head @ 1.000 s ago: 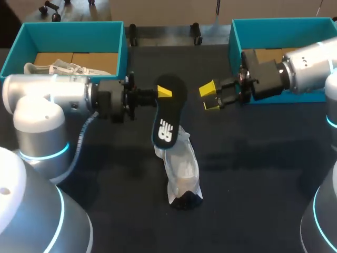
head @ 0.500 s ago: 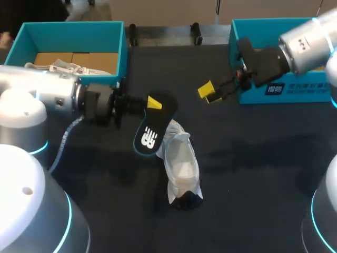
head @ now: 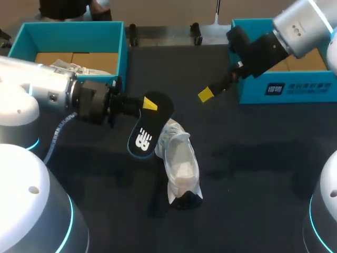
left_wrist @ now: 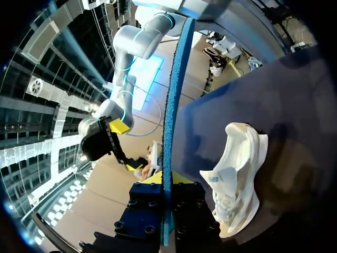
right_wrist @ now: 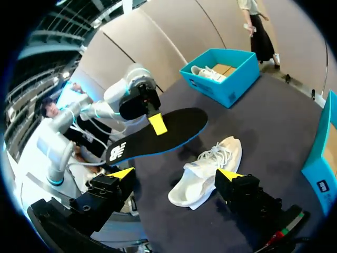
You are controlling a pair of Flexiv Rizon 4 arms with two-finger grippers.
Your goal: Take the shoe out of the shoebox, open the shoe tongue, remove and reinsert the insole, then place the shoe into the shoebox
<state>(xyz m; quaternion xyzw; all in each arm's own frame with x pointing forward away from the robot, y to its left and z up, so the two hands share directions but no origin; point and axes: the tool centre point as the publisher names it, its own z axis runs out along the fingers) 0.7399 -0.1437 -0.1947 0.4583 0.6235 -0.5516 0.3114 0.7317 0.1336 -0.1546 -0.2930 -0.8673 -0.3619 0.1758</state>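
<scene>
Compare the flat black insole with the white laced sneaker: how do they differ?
Colour: the flat black insole has a blue edge; the white laced sneaker is pale. Form: the insole is a thin sheet; the sneaker is bulky. Support: the left gripper holds the insole in the air; the sneaker rests ungripped on the dark table. Both are foot-shaped.

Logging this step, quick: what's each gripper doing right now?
Left gripper: closed on the insole.
Right gripper: open, holding nothing.
</scene>
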